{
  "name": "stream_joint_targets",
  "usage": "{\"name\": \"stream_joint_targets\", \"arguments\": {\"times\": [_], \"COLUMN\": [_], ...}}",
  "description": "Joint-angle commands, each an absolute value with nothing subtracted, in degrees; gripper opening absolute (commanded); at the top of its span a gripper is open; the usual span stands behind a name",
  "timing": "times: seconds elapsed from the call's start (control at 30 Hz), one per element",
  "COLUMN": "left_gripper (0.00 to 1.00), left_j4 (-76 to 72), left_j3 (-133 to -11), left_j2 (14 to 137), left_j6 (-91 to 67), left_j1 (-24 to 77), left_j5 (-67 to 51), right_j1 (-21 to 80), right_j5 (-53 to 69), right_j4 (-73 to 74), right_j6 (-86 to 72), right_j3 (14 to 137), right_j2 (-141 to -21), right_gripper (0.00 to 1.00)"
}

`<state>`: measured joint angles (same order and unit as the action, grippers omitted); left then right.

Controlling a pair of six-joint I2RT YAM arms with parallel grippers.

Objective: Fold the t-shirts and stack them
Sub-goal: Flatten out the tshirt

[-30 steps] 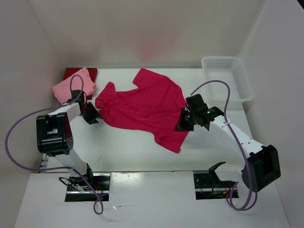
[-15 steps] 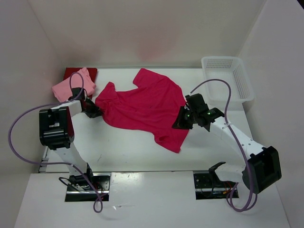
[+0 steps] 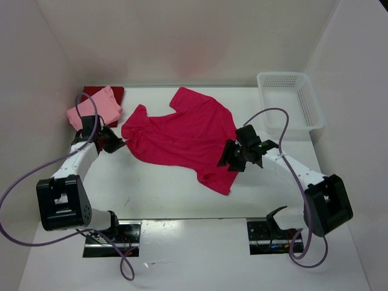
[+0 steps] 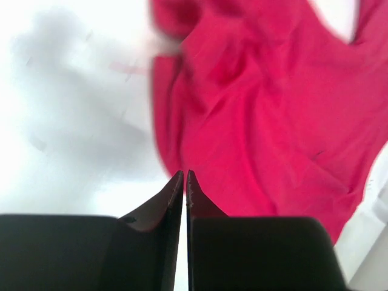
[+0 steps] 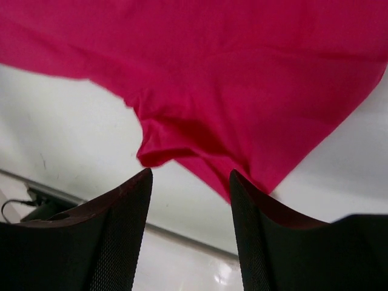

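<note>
- Magenta shirt (image 3: 182, 130): lies spread out and wrinkled across the middle of the worktop (image 3: 163, 191). One sleeve points to the far side. The lower part runs toward the near right.
- Pink shirt (image 3: 91, 112): folded, in the far left corner of the worktop. It rests on the dark red shirt (image 3: 116, 92), which is also folded and shows only along the pink one's far and right sides. The stack sits just beside the magenta shirt's left edge.
- Left gripper (image 3: 120, 144): at the left edge of the magenta shirt, between it and the stack. Wrist view: jaws drawn almost together, with only a hairline gap. The tips sit right at the border of the cloth. Cannot tell whether any cloth is pinched.
- Right gripper (image 3: 225, 159): over the near right part of the magenta shirt. Wrist view: jaws wide apart with nothing between them. The cloth lies below, with a rolled bit of its edge showing between the fingers and bare worktop on either side.
- Basket (image 3: 290, 77): white mesh, in the far right corner, well apart from all three shirts.
</note>
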<state>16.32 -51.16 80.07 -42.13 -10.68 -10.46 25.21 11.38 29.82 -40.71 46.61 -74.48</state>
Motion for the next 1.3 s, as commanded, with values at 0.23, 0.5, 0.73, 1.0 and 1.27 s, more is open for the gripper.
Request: {"name": "stream_joint_targets", "arguments": {"times": [0.23,0.5,0.73,1.0,1.27], "left_gripper": [0.28,0.31,0.32,0.08,0.0], "left_j4": [14.4,9.7,9.7,7.2,11.6], "left_j3": [-42.8,-52.6,-57.3,-56.3,-51.6], "left_j2": [72.1,91.2,101.5,100.2,88.4], "left_j6": [-47.5,-46.3,-44.4,-43.9,-42.5], "left_j1": [-11.7,-11.7,-11.7,-11.7,-11.7], "left_j5": [-6.3,-9.6,-8.5,-8.5,-6.8], "right_j1": [21.8,21.2,20.0,17.1,9.8], "right_j5": [6.8,5.3,1.2,-3.3,-4.0], "right_j4": [23.5,22.8,19.7,22.1,21.6], "right_j6": [-34.4,-32.0,-31.4,-32.0,-34.7], "right_j3": [64.0,72.1,80.0,89.7,87.3], "right_j2": [-92.4,-101.2,-112.4,-123.8,-121.9], "right_gripper": [0.5,0.18,0.58,0.15,0.0]}}
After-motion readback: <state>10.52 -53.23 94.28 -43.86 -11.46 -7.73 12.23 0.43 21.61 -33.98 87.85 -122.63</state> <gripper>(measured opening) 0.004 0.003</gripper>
